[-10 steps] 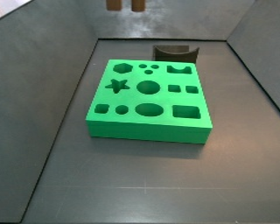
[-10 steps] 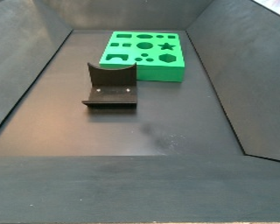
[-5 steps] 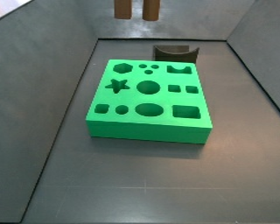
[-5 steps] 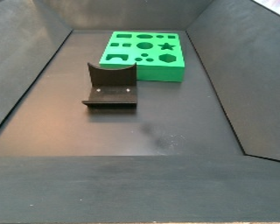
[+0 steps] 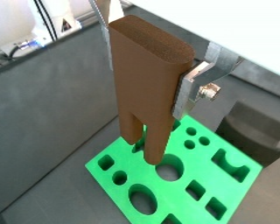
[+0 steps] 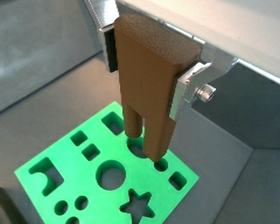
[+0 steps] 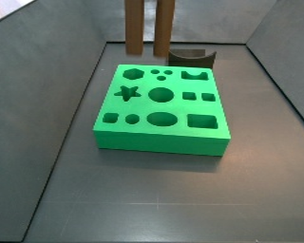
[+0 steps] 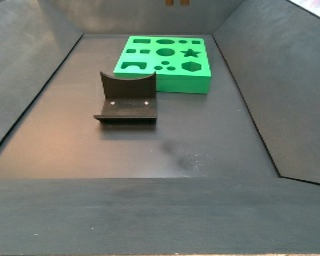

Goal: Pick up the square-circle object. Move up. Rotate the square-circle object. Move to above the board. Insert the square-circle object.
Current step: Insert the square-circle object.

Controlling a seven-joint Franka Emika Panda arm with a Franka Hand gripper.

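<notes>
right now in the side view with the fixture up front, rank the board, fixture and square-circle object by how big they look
1. The board, held by nothing, looks largest.
2. The fixture looks smaller, though it stands nearer the camera, which flatters it.
3. The square-circle object: only its peg tips show at the top edge, so its true size is hidden. The gripper is out of view here.

Dark fixture [image 8: 125,97] (apparently upright) on floor

Square-circle object [image 5: 146,83] is looking like matt brown wood, smooth faces, no gloss. Gripper [image 6: 149,74] is clamping it, fingers [image 6: 189,86] showing as flat brushed silver metal with a shiny screw. Below the object, board [image 7: 161,107] is showing as bright green, smooth matt plastic-like slab. Behind the board, fixture [image 8: 127,97] is looking dark, matt. Floor [image 8: 176,150] around the board is appearing dark grey, dull, faintly scuffed.
</notes>
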